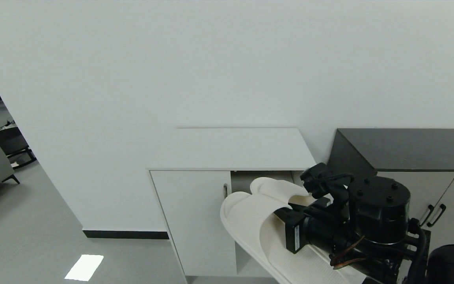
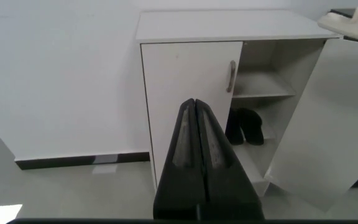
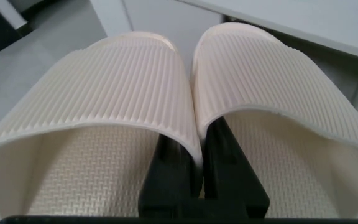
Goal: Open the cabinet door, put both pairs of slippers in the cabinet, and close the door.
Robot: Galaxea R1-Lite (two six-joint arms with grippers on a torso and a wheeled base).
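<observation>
while the right gripper has its jaws clamped on the cream slippers up by the open cabinet, the left gripper hangs empty, jaws together. pinched that thinly, i reckon one slipper could slip out or snag the shelf going in.

The white cabinet stands low in the centre of the head view. Its left door is closed, and its right door is swung wide open at the right of the left wrist view. A pair of black slippers lies on a lower shelf inside. The cream ribbed slippers are at the head view's lower right, side by side with their toes toward the opening. The right gripper clamps them by their touching inner sides.
</observation>
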